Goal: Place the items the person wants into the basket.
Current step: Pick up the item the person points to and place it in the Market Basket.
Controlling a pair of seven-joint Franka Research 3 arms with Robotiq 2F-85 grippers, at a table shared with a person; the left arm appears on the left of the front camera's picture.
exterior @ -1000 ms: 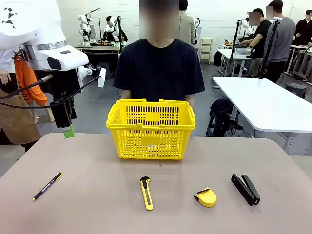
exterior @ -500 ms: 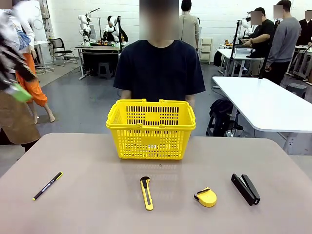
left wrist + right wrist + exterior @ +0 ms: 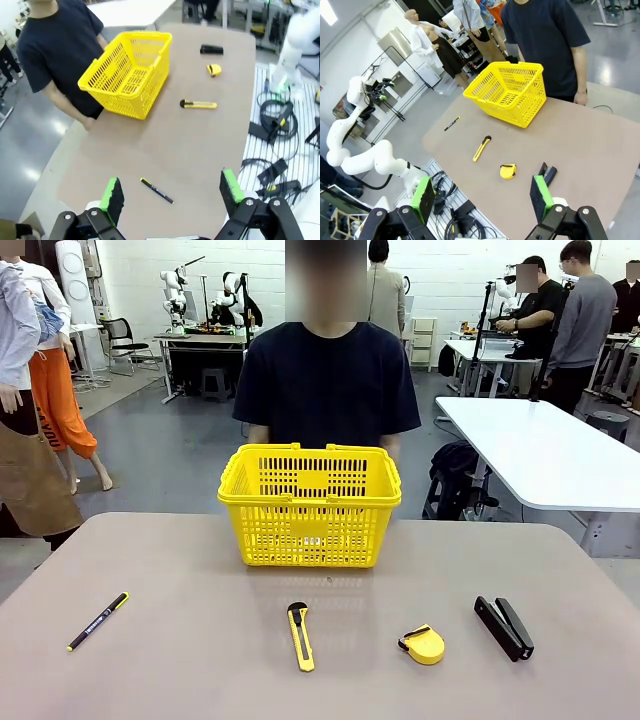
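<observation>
With my left claw (image 3: 171, 189) and right claw (image 3: 482, 196) both released and the basket (image 3: 310, 530) at twelve o'clock apparently empty, I judge nothing is picked yet, so next comes the person's (image 3: 328, 380) choice: knife (image 3: 300, 637) at six or tape measure (image 3: 423, 644) at five.

Five things are counted on the one table (image 3: 200, 670): one yellow basket (image 3: 310, 530), one utility knife (image 3: 300, 636), one tape measure (image 3: 423, 644), one black stapler (image 3: 503, 627) and one black pen (image 3: 97, 621). One person (image 3: 327, 385) is seen behind it.

bright even overhead light; soft shadows under basket (image 3: 310, 508); wrist views bowed at edges, sharp.
</observation>
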